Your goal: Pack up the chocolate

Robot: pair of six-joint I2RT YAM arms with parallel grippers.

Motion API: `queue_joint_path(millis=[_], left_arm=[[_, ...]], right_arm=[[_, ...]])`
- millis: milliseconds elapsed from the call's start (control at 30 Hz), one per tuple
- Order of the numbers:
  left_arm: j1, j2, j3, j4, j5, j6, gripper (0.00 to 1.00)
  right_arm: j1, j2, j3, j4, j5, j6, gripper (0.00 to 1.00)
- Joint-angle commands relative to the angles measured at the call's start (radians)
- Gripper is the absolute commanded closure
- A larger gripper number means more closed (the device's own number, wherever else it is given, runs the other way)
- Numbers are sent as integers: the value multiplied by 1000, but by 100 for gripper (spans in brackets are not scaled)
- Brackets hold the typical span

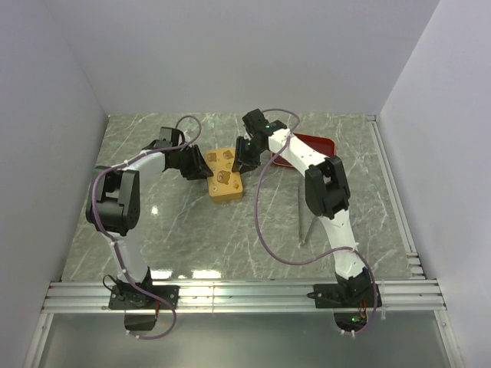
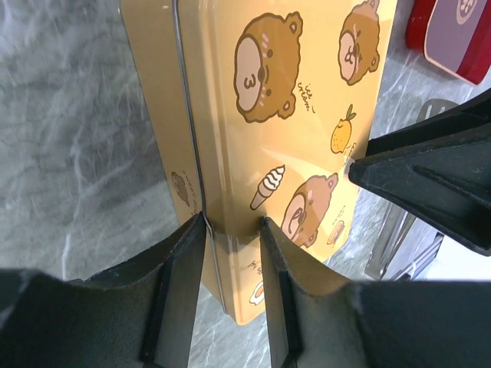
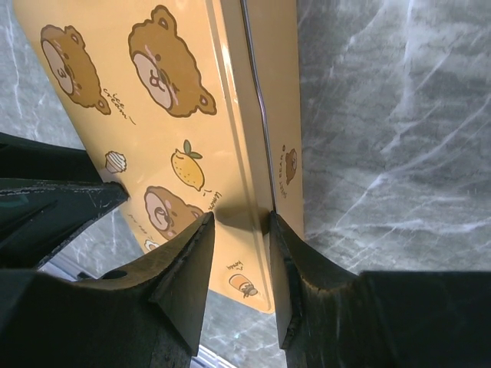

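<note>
A yellow tin printed with brown bears lies on the marble table with its lid on. My left gripper is shut on the tin's left long edge, one finger on the side wall and the other on the lid top. From the opposite side my right gripper pinches the other long edge the same way. In the left wrist view the left gripper meets the tin near its corner, as the right gripper does in its own view. The chocolate is hidden.
A red tray sits behind the right arm, and its corner shows past the tin. Metal tongs lie on the table right of the tin. Walls close in on three sides, and a rail runs along the near edge.
</note>
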Motion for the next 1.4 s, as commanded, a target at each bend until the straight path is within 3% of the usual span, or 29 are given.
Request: queue_joint_path(millis=[0, 967, 1367], left_arm=[[8, 19, 49, 1, 2, -1, 60], [59, 163, 274, -63, -15, -21, 54], [64, 205, 277, -120, -56, -34, 55]], right_arm=[[-11, 27, 68, -10, -1, -10, 58], [-51, 146, 284, 14, 13, 28, 51], [-49, 225, 344, -81, 34, -22, 51]])
